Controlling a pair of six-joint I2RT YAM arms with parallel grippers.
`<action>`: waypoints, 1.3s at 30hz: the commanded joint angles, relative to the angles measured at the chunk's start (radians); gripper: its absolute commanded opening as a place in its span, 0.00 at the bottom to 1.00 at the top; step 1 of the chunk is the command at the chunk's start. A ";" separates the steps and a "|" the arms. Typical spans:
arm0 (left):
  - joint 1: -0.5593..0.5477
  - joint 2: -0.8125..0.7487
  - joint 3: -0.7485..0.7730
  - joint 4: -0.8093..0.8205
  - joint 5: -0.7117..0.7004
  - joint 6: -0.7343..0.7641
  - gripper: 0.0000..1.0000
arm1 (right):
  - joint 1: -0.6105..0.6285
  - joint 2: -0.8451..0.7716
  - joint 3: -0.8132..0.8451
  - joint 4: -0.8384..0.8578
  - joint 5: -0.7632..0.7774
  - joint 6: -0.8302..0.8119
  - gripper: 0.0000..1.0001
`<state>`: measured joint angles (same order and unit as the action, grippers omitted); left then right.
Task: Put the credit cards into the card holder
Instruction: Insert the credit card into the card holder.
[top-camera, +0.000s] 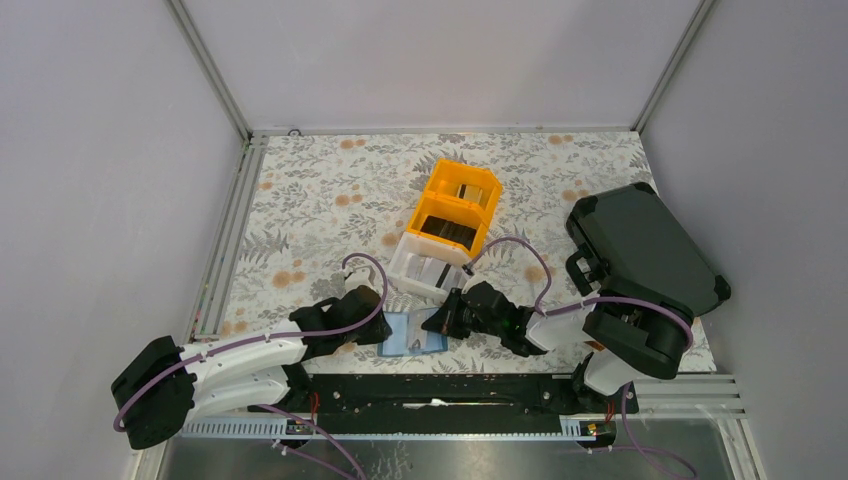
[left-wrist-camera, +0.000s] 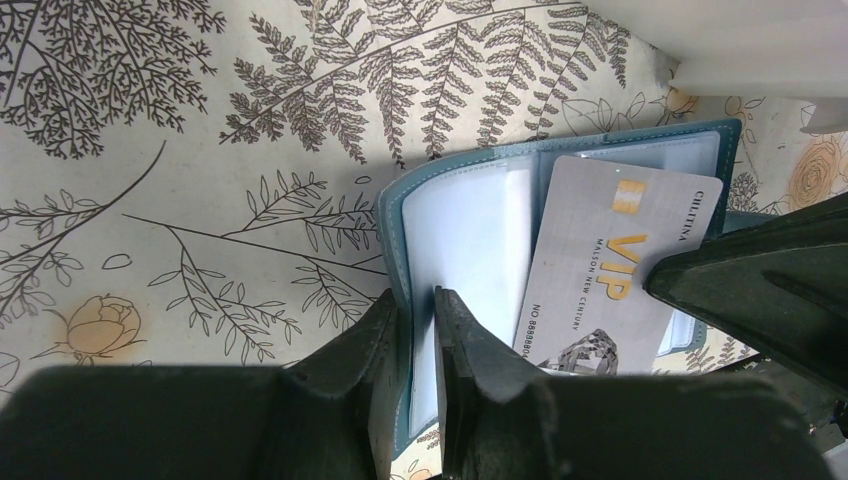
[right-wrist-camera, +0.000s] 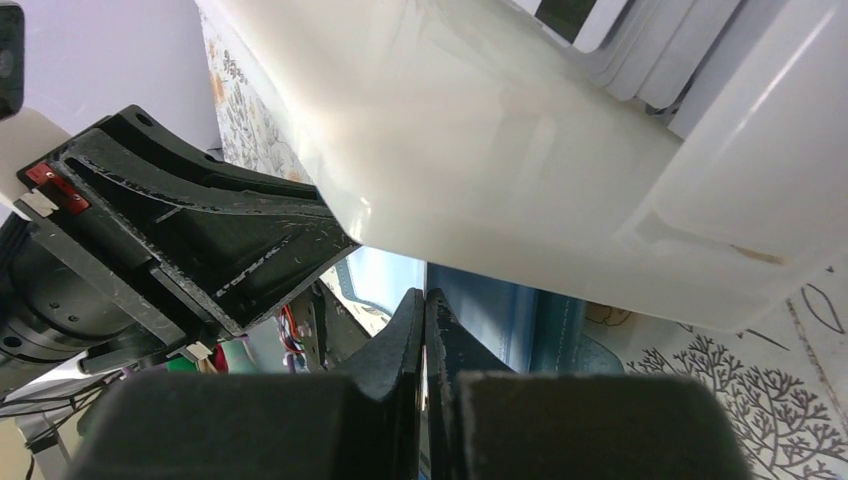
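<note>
The teal-blue card holder (top-camera: 408, 343) lies open on the floral table between my two arms. My left gripper (left-wrist-camera: 412, 300) is shut on its left flap, pinching the teal cover and a clear pocket (left-wrist-camera: 470, 230). A pale grey credit card (left-wrist-camera: 610, 260) printed "VIP" lies tilted across the holder's right half. Its right end runs under one of the right gripper's dark fingers (left-wrist-camera: 760, 290). My right gripper (right-wrist-camera: 425, 300) is shut with a thin pale sliver, the card's edge, between the jaws, and the blue holder (right-wrist-camera: 500, 310) is just beyond.
A white bin (top-camera: 425, 265) sits just behind the holder and looms over the right gripper (top-camera: 437, 322). Behind it stands an orange bin (top-camera: 460, 195) with dark cards (top-camera: 445, 231) inside. A large black case (top-camera: 645, 245) lies at the right. The left gripper (top-camera: 372, 322) is left of the holder.
</note>
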<state>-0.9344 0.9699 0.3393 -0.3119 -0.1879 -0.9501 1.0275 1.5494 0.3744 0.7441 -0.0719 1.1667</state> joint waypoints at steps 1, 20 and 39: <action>0.001 0.012 -0.034 -0.050 0.006 0.018 0.19 | -0.003 -0.025 0.024 -0.037 0.019 -0.032 0.00; 0.000 0.002 -0.036 -0.050 0.011 0.015 0.17 | 0.017 -0.003 0.063 -0.079 0.026 -0.065 0.00; 0.001 -0.007 -0.045 -0.032 0.026 0.009 0.19 | 0.023 0.071 0.104 -0.137 -0.051 -0.045 0.00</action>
<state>-0.9344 0.9573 0.3267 -0.2981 -0.1844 -0.9504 1.0401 1.5837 0.4397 0.6559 -0.0872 1.1240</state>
